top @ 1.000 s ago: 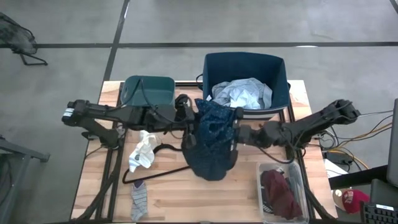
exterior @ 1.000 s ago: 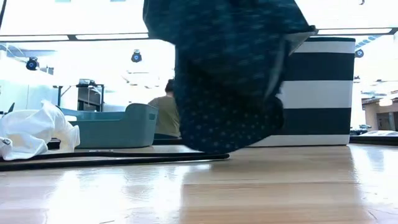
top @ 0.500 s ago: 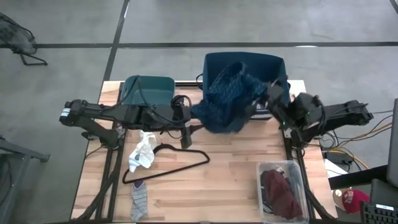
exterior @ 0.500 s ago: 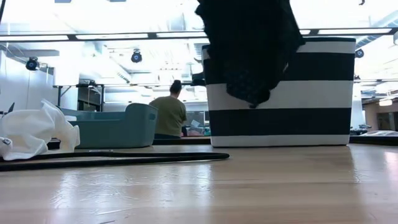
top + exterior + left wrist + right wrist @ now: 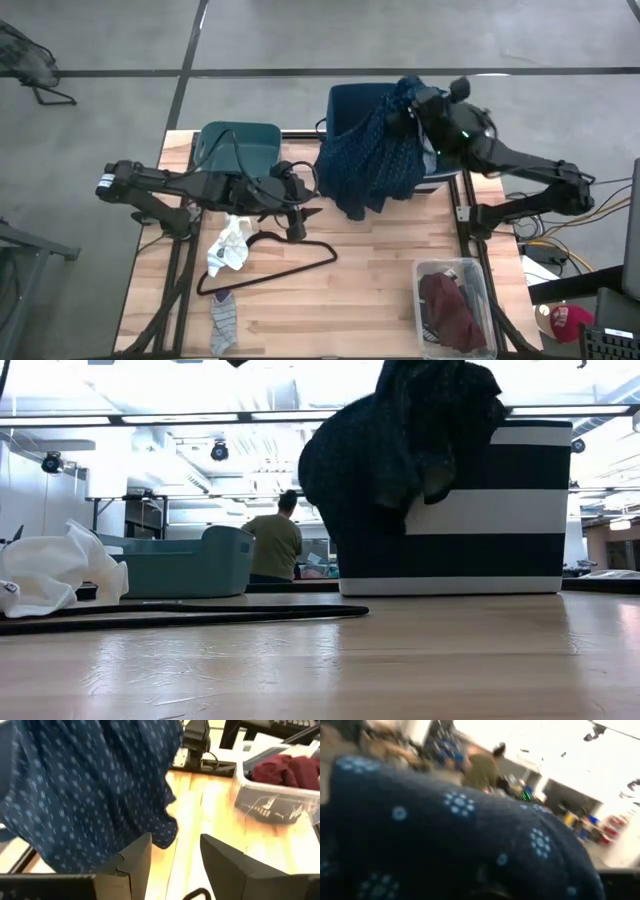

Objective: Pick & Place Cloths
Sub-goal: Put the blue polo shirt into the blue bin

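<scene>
- Step in hand, as judged: placing. The right gripper [image 5: 408, 108], jaws clamped on the navy patterned top [image 5: 368, 160], holds it above the striped bin [image 5: 345, 100].
- The top drapes over the bin's front wall; its lower part hangs outside, above the worktop [image 5: 380, 250].
- The left gripper [image 5: 297, 222], jaws apart and holding nothing, is raised above the black hanger [image 5: 300, 258].
- Next move, as judged: release the top with its lower part still hanging over the bin's front wall.
- Remaining: white cloth [image 5: 230, 243] and grey sock [image 5: 224, 322] on the worktop; maroon piece [image 5: 450, 312] in the clear tub [image 5: 418, 275]; teal tub [image 5: 238, 145] behind.
</scene>
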Tool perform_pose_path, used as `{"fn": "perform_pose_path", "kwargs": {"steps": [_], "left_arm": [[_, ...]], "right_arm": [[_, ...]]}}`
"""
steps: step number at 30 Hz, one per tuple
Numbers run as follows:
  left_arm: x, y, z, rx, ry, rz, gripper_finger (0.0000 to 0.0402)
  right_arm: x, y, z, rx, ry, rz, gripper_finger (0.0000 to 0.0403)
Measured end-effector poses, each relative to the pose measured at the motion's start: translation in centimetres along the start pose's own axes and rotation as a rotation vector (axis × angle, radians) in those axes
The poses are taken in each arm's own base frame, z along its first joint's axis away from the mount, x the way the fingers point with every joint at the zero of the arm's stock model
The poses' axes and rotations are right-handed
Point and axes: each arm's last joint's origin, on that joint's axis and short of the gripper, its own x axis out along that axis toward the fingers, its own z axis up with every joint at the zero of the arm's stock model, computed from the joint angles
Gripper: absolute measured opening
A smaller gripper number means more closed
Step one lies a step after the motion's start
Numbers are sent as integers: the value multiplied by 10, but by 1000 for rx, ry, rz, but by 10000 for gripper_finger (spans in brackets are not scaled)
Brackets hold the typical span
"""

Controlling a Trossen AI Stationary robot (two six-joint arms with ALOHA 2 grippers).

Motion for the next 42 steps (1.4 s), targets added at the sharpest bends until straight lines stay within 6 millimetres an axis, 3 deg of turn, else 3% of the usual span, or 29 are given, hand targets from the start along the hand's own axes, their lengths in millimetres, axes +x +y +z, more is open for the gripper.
{"fn": "perform_pose_path", "kwargs": {"steps": [9,13,17,23,33,37,42], "left_arm": [[10,-6,-21,-13,60,-4,175],[14,-11,-34,9,92,-12,175],[18,-15,-46,11,113,-17,175],[26,-23,-61,3,82,-44,175],[40,-33,-95,25,-47,-75,175],[43,-39,-115,-11,-105,-114,175],[44,-43,-138,-53,-202,-172,175]], "right_arm": [[68,-4,-44,-58,412,-69,8],[86,-2,-70,-72,616,94,16],[95,-3,-81,-85,738,86,43],[85,-11,-61,-76,708,100,116],[31,-42,-16,33,530,163,233],[13,-62,-11,146,504,138,256],[0,-71,-22,296,655,218,266]]}}
